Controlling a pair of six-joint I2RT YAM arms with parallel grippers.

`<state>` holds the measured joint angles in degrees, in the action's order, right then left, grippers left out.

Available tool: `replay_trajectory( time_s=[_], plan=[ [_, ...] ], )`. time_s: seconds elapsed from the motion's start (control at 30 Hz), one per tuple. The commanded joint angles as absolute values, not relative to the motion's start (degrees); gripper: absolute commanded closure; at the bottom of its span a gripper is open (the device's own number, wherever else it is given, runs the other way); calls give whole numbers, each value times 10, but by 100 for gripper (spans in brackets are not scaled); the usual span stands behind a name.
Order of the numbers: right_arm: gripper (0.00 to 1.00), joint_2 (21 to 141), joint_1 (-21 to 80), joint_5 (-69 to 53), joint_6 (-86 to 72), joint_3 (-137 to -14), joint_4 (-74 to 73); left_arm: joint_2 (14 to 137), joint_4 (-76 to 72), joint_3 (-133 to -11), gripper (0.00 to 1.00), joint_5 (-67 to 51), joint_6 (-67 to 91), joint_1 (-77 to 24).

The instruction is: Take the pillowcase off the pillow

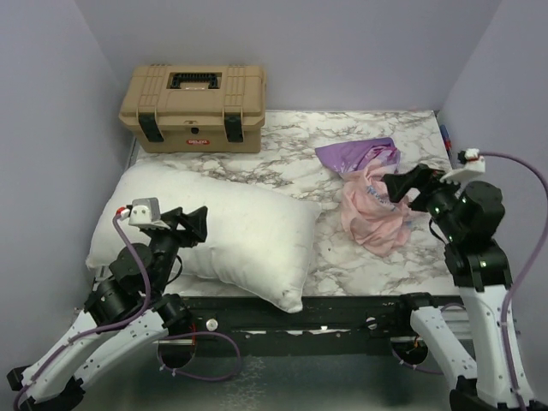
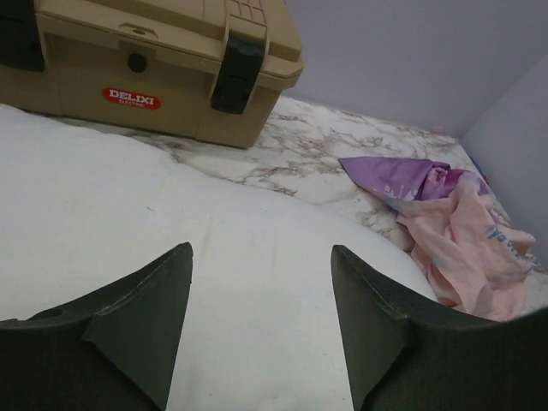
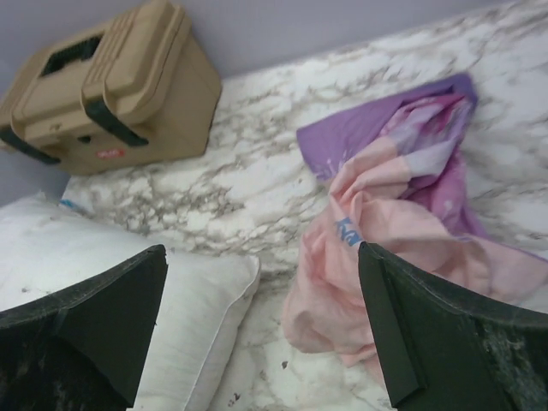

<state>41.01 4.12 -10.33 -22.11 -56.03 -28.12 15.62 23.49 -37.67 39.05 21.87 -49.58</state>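
Note:
The bare white pillow (image 1: 231,227) lies on the left half of the marble table. It also shows in the left wrist view (image 2: 171,240) and the right wrist view (image 3: 171,300). The pillowcase (image 1: 370,193) lies crumpled in a heap on the right, pale pink inside out with a purple flap at its far end; it also shows in the left wrist view (image 2: 454,223) and the right wrist view (image 3: 402,223). My left gripper (image 1: 199,224) is open and empty over the pillow's left part (image 2: 261,257). My right gripper (image 1: 402,184) is open and empty, high above the heap's right side (image 3: 261,257).
A tan toolbox (image 1: 194,107) with black latches stands at the back left (image 2: 145,68), (image 3: 103,94). Lilac walls close the table at the back and both sides. The marble table (image 1: 282,141) shows between pillow and heap. A black rail (image 1: 342,312) runs along the near edge.

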Motion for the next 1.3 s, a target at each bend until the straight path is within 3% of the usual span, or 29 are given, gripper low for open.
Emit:
replay_trajectory(
  time_s=[0.0, 0.27, 0.43, 0.77, 1.27],
  plan=[
    [0, 310, 42, 37, -193, -559, -313, 137, 220, -425, 30, 411, 175, -493],
    [0, 140, 42, 195, -137, -487, -283, 69, 214, -429, 24, 464, 138, -494],
    [0, 75, 42, 207, -109, -414, -241, 5, 205, -401, 24, 487, 134, -493],
    [0, -37, 42, 232, -77, -287, -136, 2, 208, -378, 24, 552, 121, -491],
    [0, -42, 42, 205, -97, -251, -114, 2, 201, -356, 23, 558, 115, -438]
  ],
)
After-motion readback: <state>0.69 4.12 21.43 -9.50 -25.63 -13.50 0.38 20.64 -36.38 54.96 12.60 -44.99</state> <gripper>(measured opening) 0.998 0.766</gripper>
